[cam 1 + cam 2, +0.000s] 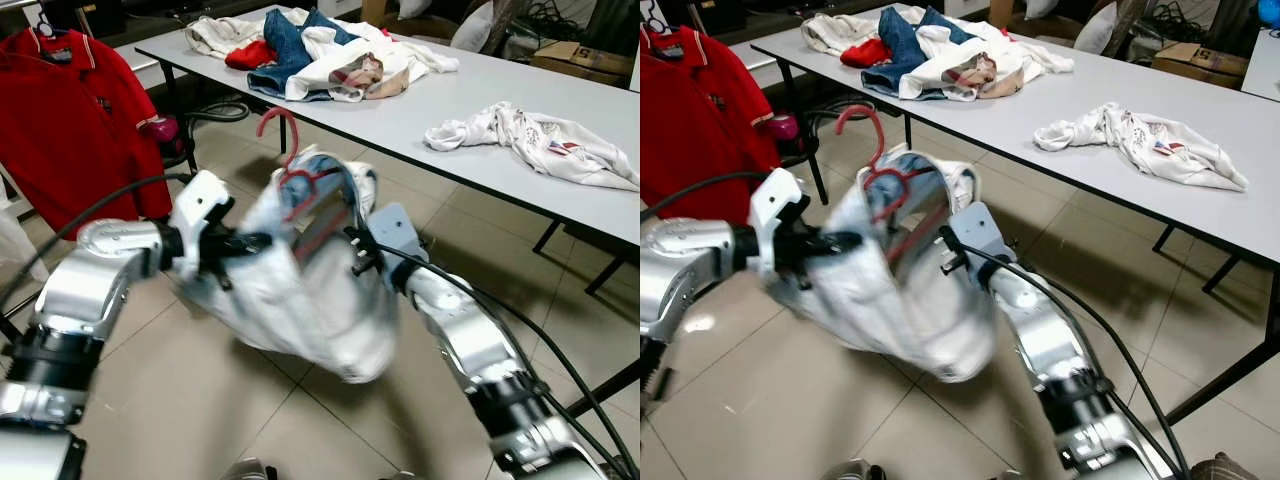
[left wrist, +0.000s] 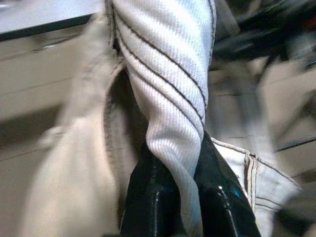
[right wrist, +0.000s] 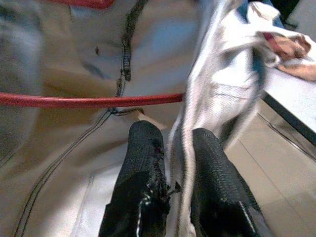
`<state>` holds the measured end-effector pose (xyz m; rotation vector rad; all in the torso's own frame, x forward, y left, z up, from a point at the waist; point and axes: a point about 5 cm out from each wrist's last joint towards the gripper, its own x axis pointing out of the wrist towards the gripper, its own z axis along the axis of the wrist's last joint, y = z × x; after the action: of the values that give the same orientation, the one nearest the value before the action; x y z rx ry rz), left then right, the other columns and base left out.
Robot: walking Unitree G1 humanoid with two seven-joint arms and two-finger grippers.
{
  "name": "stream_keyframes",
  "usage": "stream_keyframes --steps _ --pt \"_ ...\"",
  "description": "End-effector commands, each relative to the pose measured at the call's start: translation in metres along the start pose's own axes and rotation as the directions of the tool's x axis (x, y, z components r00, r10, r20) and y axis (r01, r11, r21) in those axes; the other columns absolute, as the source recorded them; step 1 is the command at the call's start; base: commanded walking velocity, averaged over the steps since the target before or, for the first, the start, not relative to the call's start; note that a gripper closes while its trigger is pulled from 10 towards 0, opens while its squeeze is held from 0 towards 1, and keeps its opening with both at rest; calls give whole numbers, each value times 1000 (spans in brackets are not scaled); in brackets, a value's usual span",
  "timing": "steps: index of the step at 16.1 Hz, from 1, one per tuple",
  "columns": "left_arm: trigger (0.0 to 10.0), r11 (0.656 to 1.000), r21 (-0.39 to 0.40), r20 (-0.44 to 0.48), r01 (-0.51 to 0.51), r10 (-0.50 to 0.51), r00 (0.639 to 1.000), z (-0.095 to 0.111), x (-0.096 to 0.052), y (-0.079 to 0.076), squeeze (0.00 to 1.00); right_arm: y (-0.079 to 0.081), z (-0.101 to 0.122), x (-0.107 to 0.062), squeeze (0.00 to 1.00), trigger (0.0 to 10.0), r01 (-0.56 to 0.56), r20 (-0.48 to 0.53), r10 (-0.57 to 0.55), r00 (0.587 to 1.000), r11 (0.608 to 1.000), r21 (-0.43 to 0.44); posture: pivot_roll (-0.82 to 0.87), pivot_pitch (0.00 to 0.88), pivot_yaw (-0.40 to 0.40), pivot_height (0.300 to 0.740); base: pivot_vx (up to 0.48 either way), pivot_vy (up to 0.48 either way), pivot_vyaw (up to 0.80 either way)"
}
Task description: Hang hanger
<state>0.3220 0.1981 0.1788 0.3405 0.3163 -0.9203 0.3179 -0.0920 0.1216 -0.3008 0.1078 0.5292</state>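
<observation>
A pale white jacket (image 1: 300,300) on a red hanger (image 1: 285,150) hangs in the air between my two arms, blurred by motion. The hanger's hook sticks up above the collar. My left gripper (image 1: 250,243) is shut on the jacket's ribbed hem (image 2: 168,98); the black fingers (image 2: 153,202) pinch the fabric. My right gripper (image 1: 355,250) is shut on a fold of the jacket (image 3: 180,163) just below the red hanger bar (image 3: 89,101). A red polo shirt (image 1: 75,120) hangs at the far left on a white hanger.
A long grey table (image 1: 480,110) runs across the back with a pile of clothes (image 1: 320,55) and a white printed shirt (image 1: 540,140). Table legs (image 1: 565,235) stand at the right. Tiled floor (image 1: 200,400) lies below my arms.
</observation>
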Motion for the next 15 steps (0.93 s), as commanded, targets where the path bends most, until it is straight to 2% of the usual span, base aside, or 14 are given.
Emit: stream_keyframes --steps 1,3,6,7,8,11,14,15 --pt "0 992 120 19 -47 45 999 14 -3 7 0 -2 7 -5 1000 10000 -36 62 36 997 999 6 -63 0 38 740 0 0 0" --pt "0 973 207 -6 -98 102 995 10 -5 15 0 -4 13 -19 1000 10000 -153 125 154 980 988 -20 -68 0 42 740 0 0 0" --pt "0 951 283 16 -122 122 992 9 -6 21 0 -1 19 -33 1000 10000 -301 164 307 938 952 -58 -73 0 46 740 0 0 0" --pt "0 944 313 33 -105 100 994 9 -6 21 0 -7 24 -39 1000 10000 -346 182 351 919 936 -58 -73 0 46 740 0 0 0" --pt "0 937 347 27 -52 45 999 5 -8 20 0 -22 33 -44 1000 10000 -372 206 379 902 926 -71 -75 0 48 740 0 0 0" --pt "0 925 376 -20 49 -45 999 -3 -13 16 0 -48 51 -48 1000 10000 -433 198 461 865 886 -166 -80 0 50 740 0 0 0" --pt "0 895 421 -54 148 -138 989 -10 -14 9 0 -55 66 -48 1000 10000 -495 171 544 821 829 -260 -72 0 34 740 0 0 0" --pt "0 876 447 -62 182 -172 983 -11 -14 5 0 -52 68 -48 1000 10000 -537 146 590 794 793 -288 -72 0 34 740 0 0 0"
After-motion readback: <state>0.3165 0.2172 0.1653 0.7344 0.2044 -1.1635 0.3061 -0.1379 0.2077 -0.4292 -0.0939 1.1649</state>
